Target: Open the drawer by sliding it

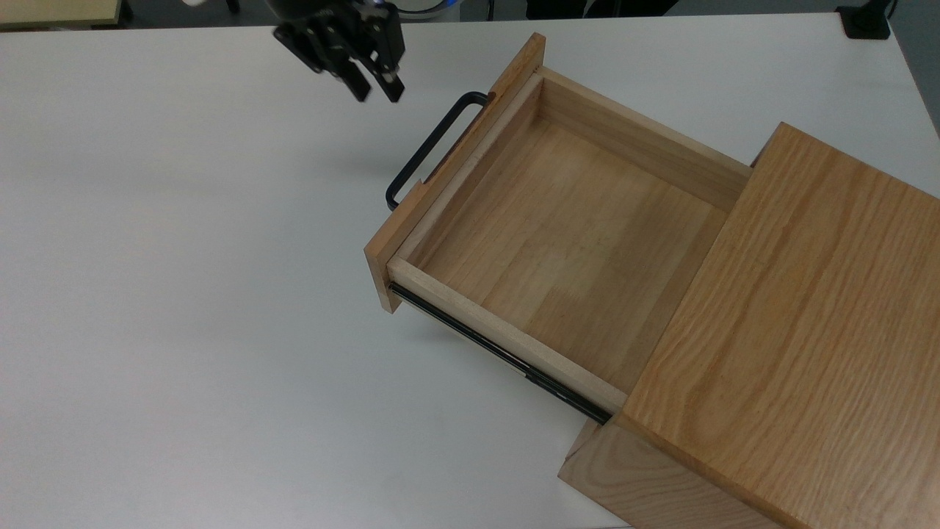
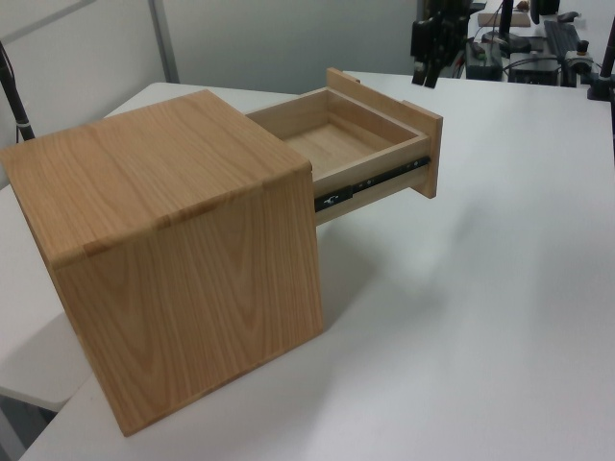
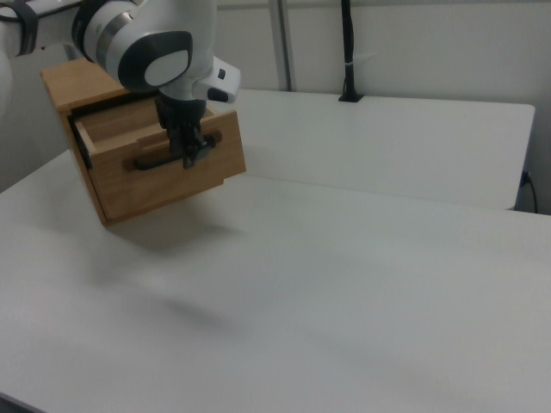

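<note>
shallow light-wood drawer (image 1: 558, 235) sits pulled out: rigid, rides freely on black rails. grab the black u-shaped metal bar handle (image 1: 429, 150) mid-span. black two-finger tool (image 1: 376, 87) nearby, narrowly parted, empty.

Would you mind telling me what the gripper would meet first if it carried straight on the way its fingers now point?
Probably the white table. In the top view the gripper points downward, clear of the drawer and its black handle. Depth is unclear, so the handle cannot be ruled out.
</note>
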### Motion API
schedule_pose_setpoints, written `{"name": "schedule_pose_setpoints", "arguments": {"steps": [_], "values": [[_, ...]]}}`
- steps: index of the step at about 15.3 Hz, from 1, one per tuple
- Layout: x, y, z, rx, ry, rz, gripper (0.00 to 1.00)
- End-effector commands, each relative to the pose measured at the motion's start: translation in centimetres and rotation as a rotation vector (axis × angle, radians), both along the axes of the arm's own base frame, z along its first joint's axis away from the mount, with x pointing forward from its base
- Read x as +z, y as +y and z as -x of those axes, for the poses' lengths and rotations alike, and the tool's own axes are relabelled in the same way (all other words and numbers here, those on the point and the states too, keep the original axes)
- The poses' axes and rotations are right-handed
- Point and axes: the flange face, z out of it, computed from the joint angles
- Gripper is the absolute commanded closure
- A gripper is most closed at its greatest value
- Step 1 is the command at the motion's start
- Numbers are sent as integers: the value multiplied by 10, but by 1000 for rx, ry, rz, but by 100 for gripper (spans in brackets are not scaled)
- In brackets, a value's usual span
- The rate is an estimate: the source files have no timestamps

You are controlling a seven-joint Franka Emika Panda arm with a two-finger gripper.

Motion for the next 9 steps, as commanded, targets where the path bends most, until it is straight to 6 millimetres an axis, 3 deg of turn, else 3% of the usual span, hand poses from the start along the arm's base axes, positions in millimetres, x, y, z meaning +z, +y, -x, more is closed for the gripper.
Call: {"name": "schedule_pose_setpoints", "arguments": {"steps": [1,2,5,9], "values": [[28,-30,23,99,-13,129,26],[33,-34,25,121,5,185,26],[37,-41,31,171,67,402,3],[50,-31,39,210,130,486,0]]}}
